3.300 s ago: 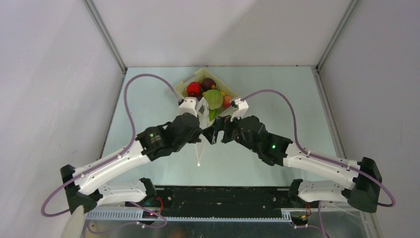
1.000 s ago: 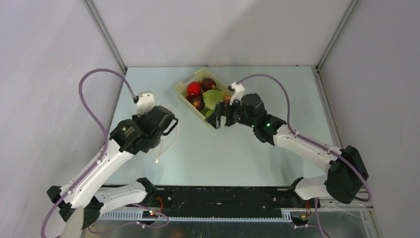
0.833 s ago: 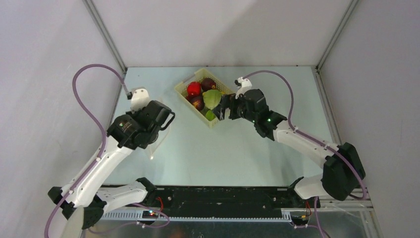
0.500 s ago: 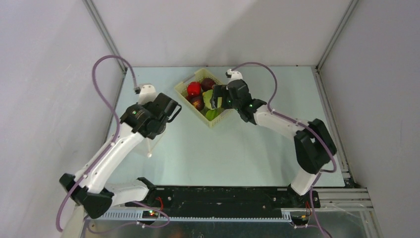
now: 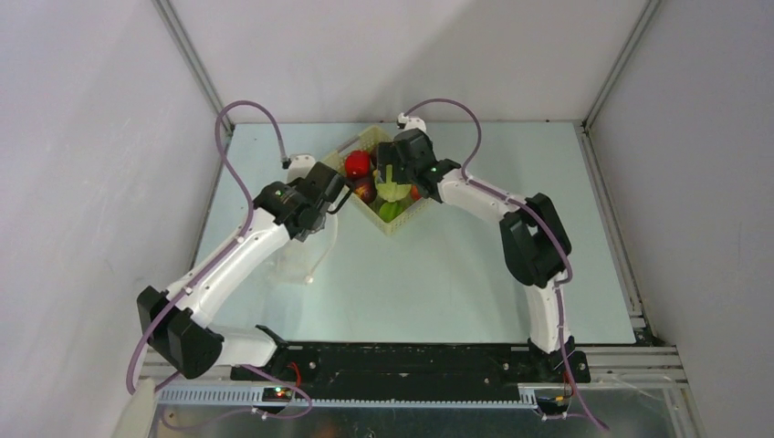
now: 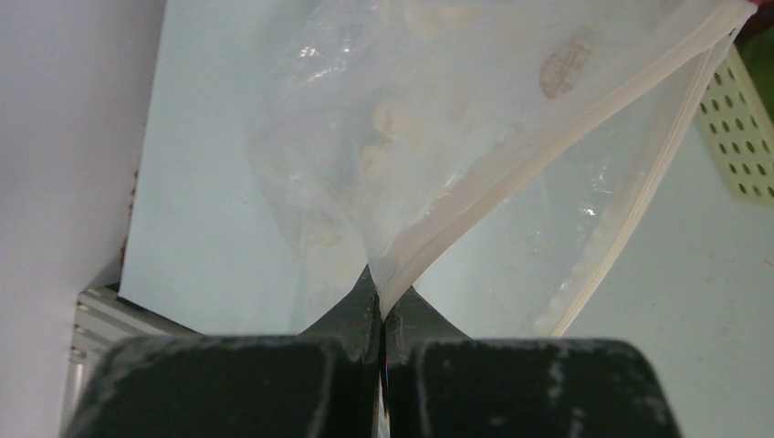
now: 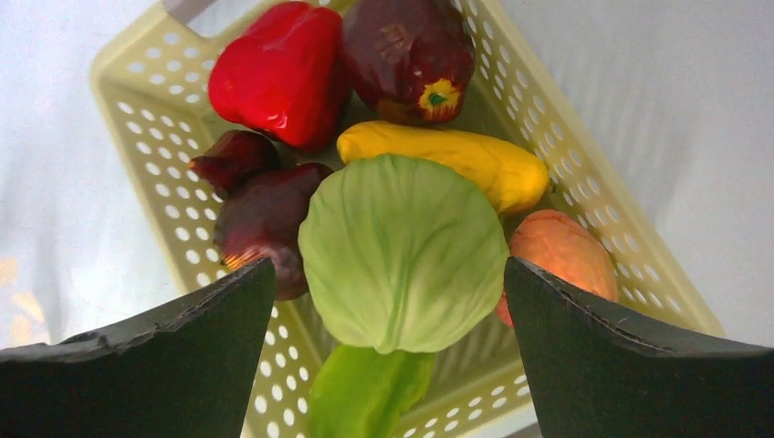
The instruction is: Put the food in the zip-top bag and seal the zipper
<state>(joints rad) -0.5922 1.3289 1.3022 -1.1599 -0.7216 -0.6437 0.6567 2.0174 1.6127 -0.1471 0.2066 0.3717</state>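
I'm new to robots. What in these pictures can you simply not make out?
- Floor of the basket, right wrist view: covered by the green cabbage and the other food.
- Far end of the bag, left wrist view: cut off by the top edge; overhead, too clear to trace.

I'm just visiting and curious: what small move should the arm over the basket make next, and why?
Probably lower the right gripper straight onto the round green piece and close on it. Its jaws stand wide open directly above that piece, which lies topmost in the basket, while the left gripper is pinched shut on the edge of the bag just beside the basket.
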